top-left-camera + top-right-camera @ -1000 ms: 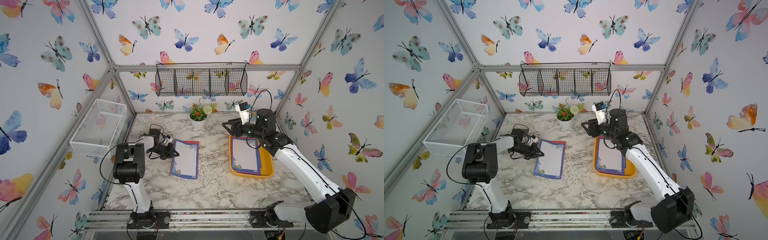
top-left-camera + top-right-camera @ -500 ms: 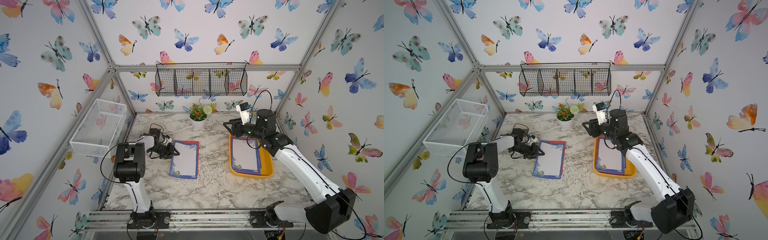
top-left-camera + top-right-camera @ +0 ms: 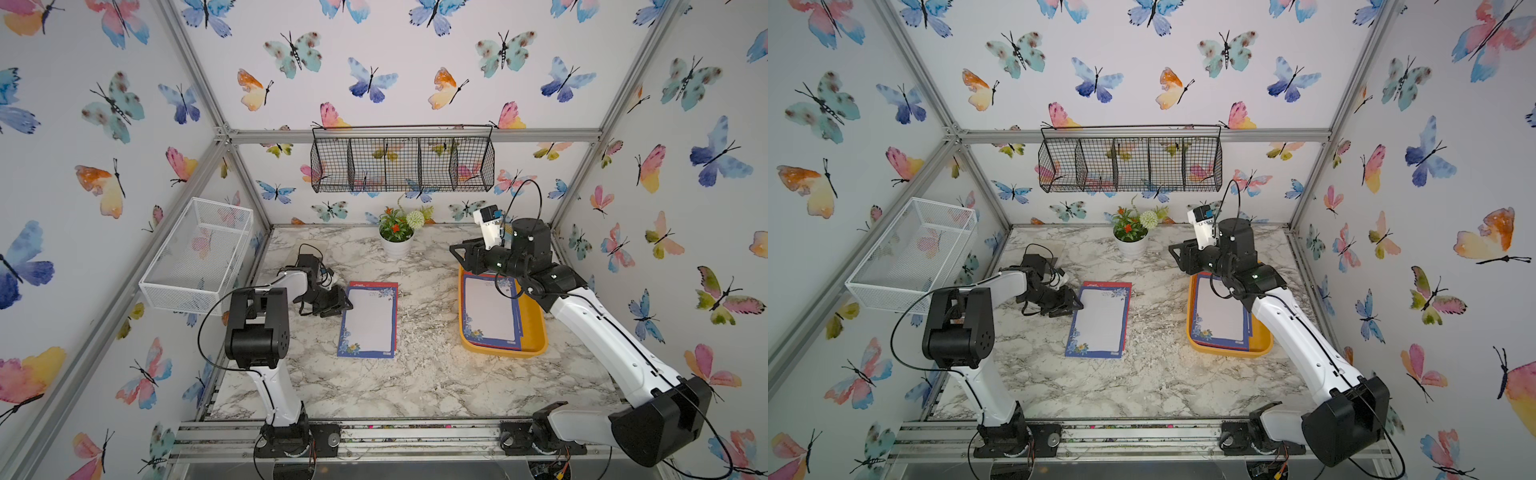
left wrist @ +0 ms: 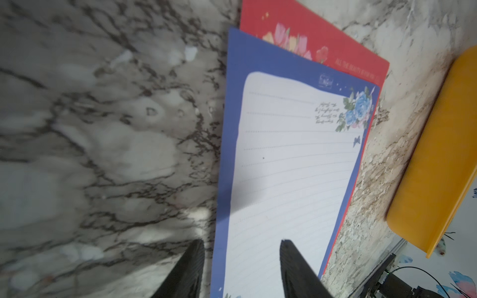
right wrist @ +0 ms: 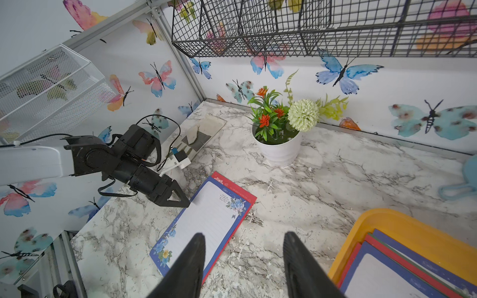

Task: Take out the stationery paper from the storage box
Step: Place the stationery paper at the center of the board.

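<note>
1. Stationery paper [image 3: 368,320] is partly taken out. Nearest to us, two sheets lie flat on the desk [image 3: 415,374], a blue-bordered sheet [image 4: 296,167] on top of a red-bordered sheet [image 4: 309,38], well apart from the storage box [image 3: 532,328].
2. Inside the box we see a stack of more sheets [image 3: 490,309], with blue, red and green edges showing. We judge that most of the work is not yet done.
3. At the far corner of the two sheets sits the left pincer [image 4: 241,242], low over the desk. Its jaws stand apart, one finger over the blue-bordered sheet and one over bare marble. It grips nothing, and we cannot tell if it touches the sheet.
4. Farthest, the right pincer [image 5: 244,234] hangs above the far end of the box, with its jaws apart and nothing between them.
</note>
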